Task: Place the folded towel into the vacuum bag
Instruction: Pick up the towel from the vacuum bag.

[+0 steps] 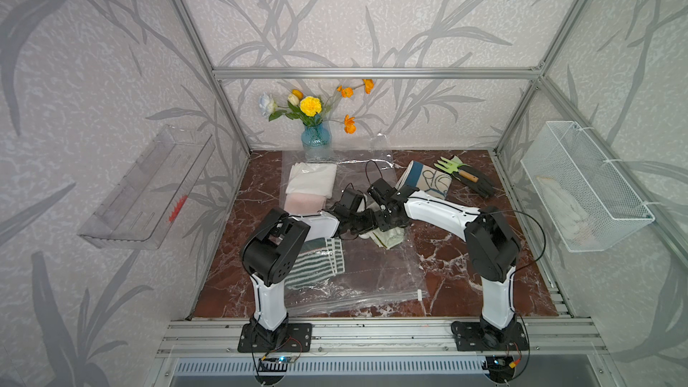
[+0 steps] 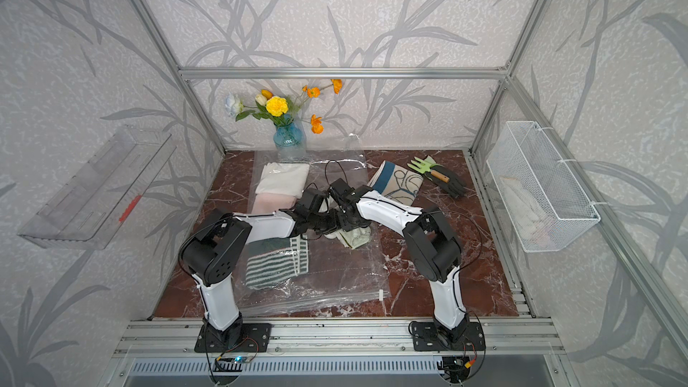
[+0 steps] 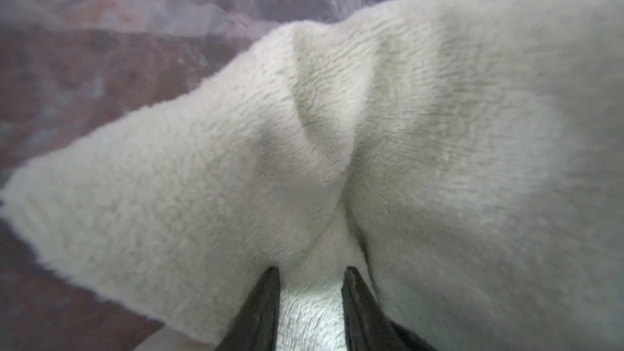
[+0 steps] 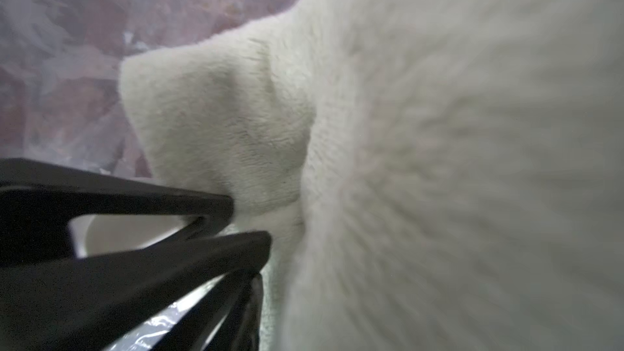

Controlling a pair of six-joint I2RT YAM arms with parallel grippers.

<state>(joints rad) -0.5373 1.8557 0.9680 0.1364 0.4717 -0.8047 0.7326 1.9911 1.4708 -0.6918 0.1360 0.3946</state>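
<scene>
The vacuum bag point(image 1: 372, 277) lies flat on the marble table in both top views, its zip edge and white slider clip point(image 1: 420, 295) toward the front. A pale greenish-white towel point(image 1: 390, 237) sits bunched at the bag's right side; whether it is under the plastic I cannot tell. My left gripper point(image 3: 312, 270) is shut on a fold of this towel point(image 3: 337, 130). My right gripper point(image 1: 387, 223) meets it from the right. In the right wrist view one of its fingers point(image 4: 254, 302) stands wide of the middle, and the towel point(image 4: 439, 163) hides the other.
A white towel point(image 1: 312, 178), a pink one point(image 1: 303, 202) and a striped one point(image 1: 316, 258) lie in the bag. A blue-patterned towel point(image 1: 428, 180), a green fork and a black glove point(image 1: 478, 184) lie at back right. A flower vase point(image 1: 315, 137) stands at the back.
</scene>
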